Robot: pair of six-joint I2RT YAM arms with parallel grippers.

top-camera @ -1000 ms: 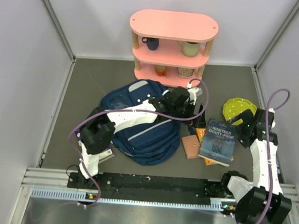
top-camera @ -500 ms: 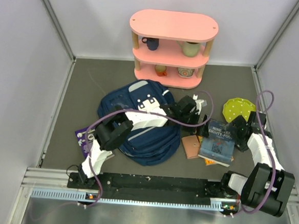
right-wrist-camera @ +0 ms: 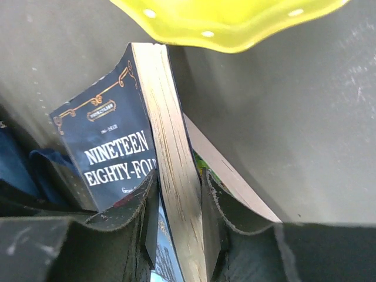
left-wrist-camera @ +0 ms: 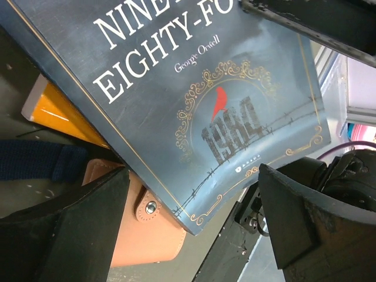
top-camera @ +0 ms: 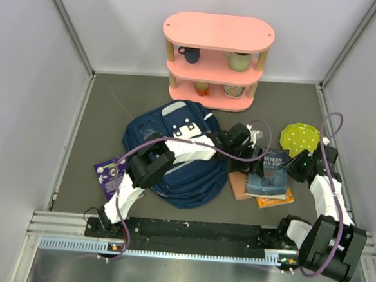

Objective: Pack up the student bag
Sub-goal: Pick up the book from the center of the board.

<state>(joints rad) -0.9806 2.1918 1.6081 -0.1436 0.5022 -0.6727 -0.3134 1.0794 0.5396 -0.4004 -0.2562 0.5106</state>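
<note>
Right wrist view: we see the right gripper (right-wrist-camera: pixel 179 189) clamped on the page edge of the book (right-wrist-camera: pixel 111 155), one finger on the front cover and one on the back. In the top view the book is tilted, with its gripped edge raised. The left gripper (left-wrist-camera: pixel 194 197) is spread wide at the book's opposite edge and holds nothing.

The student bag (top-camera: pixel 191 183) lies just beside the book, on the left arm's side. The left arm crosses the bag, so we cannot tell whether its mouth is open.

Hazards, as we judge them:
- The grip holds one edge only, so the book may pivot, fan open or slip.
- The tan pouch (left-wrist-camera: pixel 147 235) and the orange book (left-wrist-camera: pixel 59 111) lie under the book, and dragging it may shift them.
- The two grippers work close together at the book and may collide.

Clearances: the yellow plate (right-wrist-camera: pixel 235 17) sits just beyond the book's gripped edge. Bare table lies on the near side of the book, toward the arm bases.
</note>
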